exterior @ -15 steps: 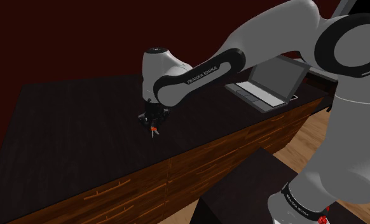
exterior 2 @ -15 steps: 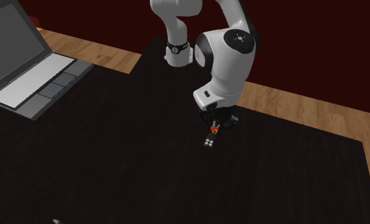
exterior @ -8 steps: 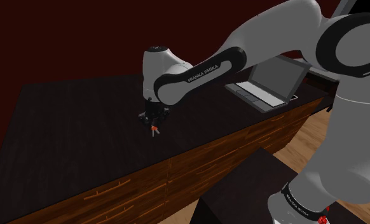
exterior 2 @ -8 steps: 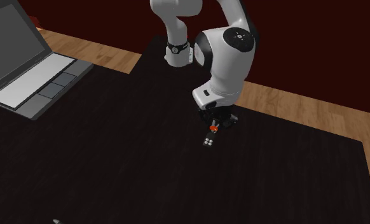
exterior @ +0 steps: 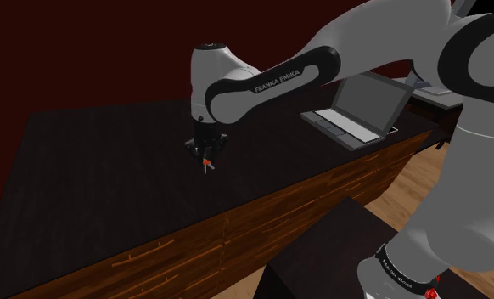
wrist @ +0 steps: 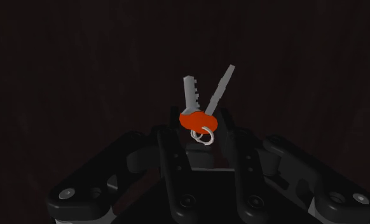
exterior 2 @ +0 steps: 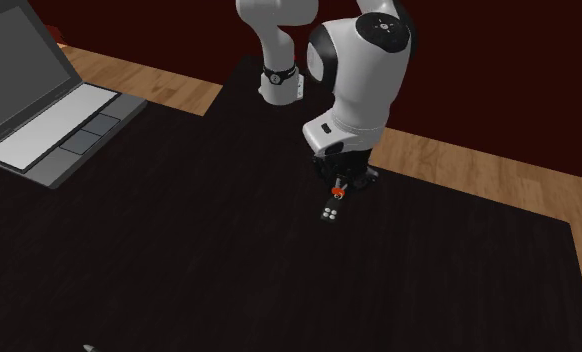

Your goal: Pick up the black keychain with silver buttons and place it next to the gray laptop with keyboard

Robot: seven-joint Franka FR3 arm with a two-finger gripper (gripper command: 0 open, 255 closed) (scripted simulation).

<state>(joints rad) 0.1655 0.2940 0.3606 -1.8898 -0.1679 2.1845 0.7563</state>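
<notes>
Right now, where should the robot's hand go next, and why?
Probably it should carry its catch across the dark table toward the gray laptop. The gripper is shut on the keychain, whose keys stick out past the fingers, and the laptop sits far off, at the second exterior view's upper left.

The table (exterior: 101, 161) has a near-black top and a front face of reddish-brown wood planks. A light wood plank floor (exterior 2: 459, 165) lies beside and below the table. A dark red wall (exterior: 92, 51) stands behind the table. A small pale item (exterior 2: 87, 347), too small to identify, lies on the table top.
</notes>
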